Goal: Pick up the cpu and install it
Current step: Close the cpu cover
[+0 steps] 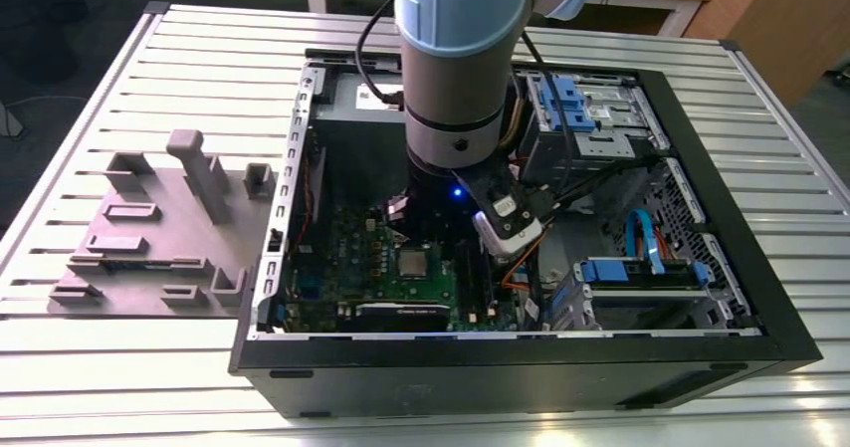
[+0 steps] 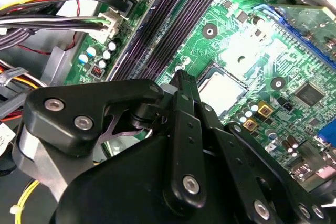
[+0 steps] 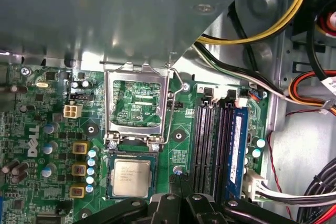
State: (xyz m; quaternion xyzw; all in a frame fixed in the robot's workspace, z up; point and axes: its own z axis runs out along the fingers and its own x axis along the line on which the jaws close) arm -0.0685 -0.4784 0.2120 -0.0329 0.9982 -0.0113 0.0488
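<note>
Working left to right in the exterior view, I have the grey part fixture point(image 1: 159, 228) on the bench point(image 1: 199, 59), then the open computer case point(image 1: 531, 367) with the arm reaching down into it over the green motherboard point(image 1: 332, 258). In the first wrist view the cpu point(image 3: 131, 177) lies flat in its socket, silvery top up and square to the socket edges. The metal load frame point(image 3: 109, 103) stands hinged open just beside it, with its wire lever point(image 3: 178, 108) raised. The hand point(image 2: 179, 77) sits just beside the chip, between it and the black memory slots point(image 3: 210, 145). Its fingertips are together and carry nothing. I judge the placing step done and the chip released, but the install is not finished, since nothing clamps the cpu yet. Any move from here calls for keeping the fingertips off the chip's top and clear of the slots and the raised lever. Further right lies the blue drive cage point(image 1: 638, 273).
</note>
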